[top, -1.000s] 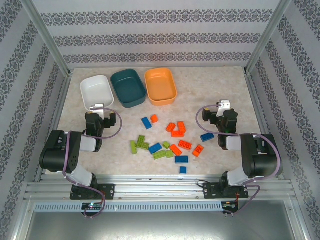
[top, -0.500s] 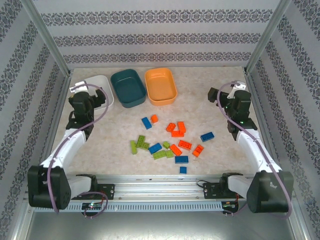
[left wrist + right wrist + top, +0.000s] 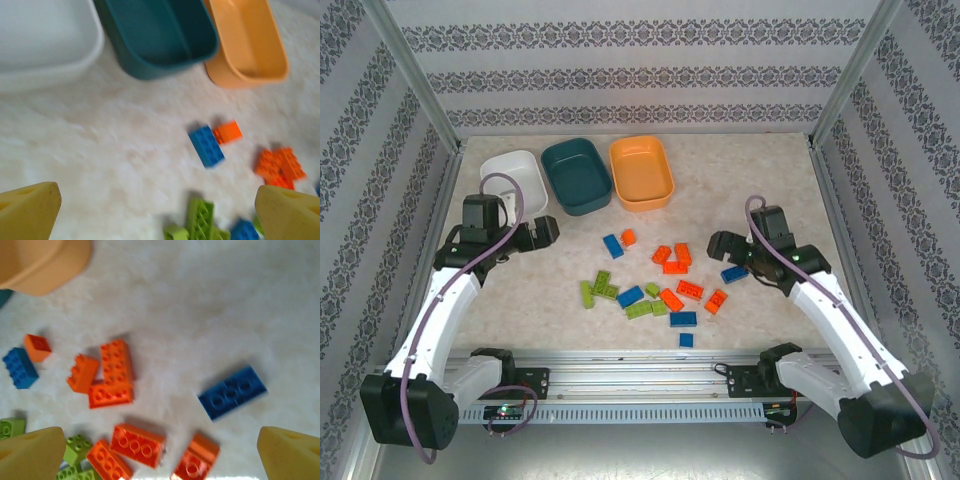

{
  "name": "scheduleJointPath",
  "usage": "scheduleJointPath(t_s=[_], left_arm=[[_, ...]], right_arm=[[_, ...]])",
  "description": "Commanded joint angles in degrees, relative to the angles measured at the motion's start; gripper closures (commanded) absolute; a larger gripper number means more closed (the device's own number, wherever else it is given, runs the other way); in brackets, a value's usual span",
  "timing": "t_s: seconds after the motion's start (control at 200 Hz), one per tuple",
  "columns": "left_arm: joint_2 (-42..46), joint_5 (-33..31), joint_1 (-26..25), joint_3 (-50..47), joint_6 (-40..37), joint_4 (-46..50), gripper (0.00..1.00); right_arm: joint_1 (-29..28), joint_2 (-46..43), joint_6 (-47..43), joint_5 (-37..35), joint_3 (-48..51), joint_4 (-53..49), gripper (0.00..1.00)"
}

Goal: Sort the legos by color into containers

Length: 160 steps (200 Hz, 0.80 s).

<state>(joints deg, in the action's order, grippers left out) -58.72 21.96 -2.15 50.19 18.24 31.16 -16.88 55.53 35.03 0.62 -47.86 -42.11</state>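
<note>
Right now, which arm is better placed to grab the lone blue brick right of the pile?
Right. The right gripper, open, hovers beside that blue brick, framed between its fingers in the wrist view. The left gripper sits across the pile, near the white tub.

My claw [image 3: 158,214] is wide open. Ahead stand a white tub [image 3: 42,47], a teal tub [image 3: 156,36] and an orange tub [image 3: 249,46]; nearer, a blue brick [image 3: 206,145] lies beside an orange brick [image 3: 227,132].

Beige marbled desk [image 3: 720,180], enclosed by white walls [image 3: 640,60] with dark floral bands; aluminium posts [image 3: 415,80] at upper left and upper right.
</note>
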Motion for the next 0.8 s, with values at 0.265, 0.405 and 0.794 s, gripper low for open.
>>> scheduleJointPath(t_s=[0.265,0.405,0.794], left_arm=[[3.10,10.58,-2.07,-4.66,-1.63,0.50,0.00],[5.24,8.94,-2.07,-7.70,-1.04,-1.96,0.00],[6.35,7.07,-2.39,-8.26,-1.63,-1.74,0.00]], right_arm=[[1.26,4.85,15.07,-5.08,3.09,-8.37,0.06],[5.48,8.76,14.74,-0.33,4.52,-4.40,0.12],[4.91,21.49,15.76,1.09,3.09,2.55,0.19]])
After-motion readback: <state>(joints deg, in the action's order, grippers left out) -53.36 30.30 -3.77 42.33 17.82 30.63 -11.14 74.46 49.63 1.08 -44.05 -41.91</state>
